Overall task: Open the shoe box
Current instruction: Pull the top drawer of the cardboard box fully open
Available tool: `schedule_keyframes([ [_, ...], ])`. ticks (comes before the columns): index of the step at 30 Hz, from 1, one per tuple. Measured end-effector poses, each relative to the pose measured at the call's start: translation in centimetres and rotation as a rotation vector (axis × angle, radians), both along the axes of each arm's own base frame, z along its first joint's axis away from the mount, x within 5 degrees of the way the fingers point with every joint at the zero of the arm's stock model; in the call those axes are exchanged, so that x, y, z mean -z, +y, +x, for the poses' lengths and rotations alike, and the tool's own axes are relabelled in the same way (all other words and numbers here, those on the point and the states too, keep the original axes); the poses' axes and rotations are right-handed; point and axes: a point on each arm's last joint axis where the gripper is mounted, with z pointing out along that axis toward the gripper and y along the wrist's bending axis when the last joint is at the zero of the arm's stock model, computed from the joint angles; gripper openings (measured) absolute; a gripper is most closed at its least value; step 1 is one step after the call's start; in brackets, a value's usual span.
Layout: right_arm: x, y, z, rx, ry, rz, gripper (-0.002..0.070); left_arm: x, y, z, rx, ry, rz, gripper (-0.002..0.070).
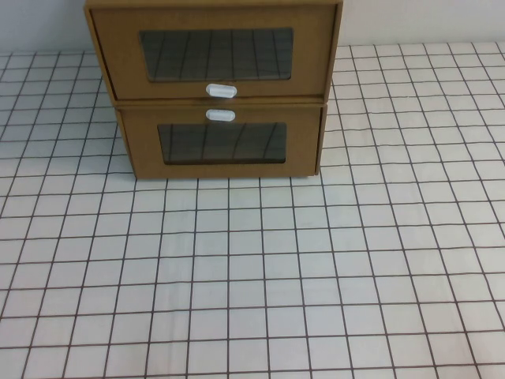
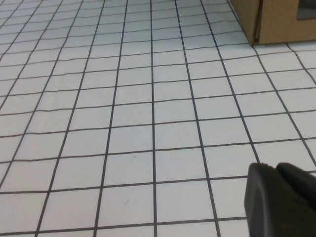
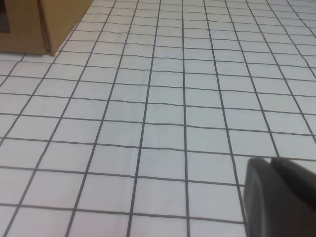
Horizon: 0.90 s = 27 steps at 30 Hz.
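Note:
Two brown cardboard shoe boxes stand stacked at the back of the table, the upper box (image 1: 213,49) on the lower box (image 1: 222,142). Each front is shut, with a dark window and a white handle: upper handle (image 1: 221,91), lower handle (image 1: 220,115). A corner of the lower box (image 2: 276,22) appears in the left wrist view, and its other corner (image 3: 34,24) in the right wrist view. My left gripper (image 2: 274,168) is shut and holds nothing, low over the table, well short of the boxes. My right gripper (image 3: 272,162) is likewise shut and empty. Neither arm appears in the high view.
The table (image 1: 252,276) is covered by a white cloth with a black grid. A pale wall (image 1: 418,20) rises behind the boxes.

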Motion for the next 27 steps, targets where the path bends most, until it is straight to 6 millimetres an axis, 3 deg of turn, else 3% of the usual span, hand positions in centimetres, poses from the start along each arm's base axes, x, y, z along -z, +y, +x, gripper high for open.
schedule_keyframes([
  [23, 0.00, 0.00, 0.00, 0.000, 0.000, 0.000, -0.0013, -0.16, 0.00, 0.05, 0.000, -0.019, -0.002, -0.0005],
  [27, 0.00, 0.00, 0.00, 0.000, 0.000, 0.000, -0.0013, -0.72, -0.34, 0.19, -0.008, -0.077, -0.164, -0.0005],
])
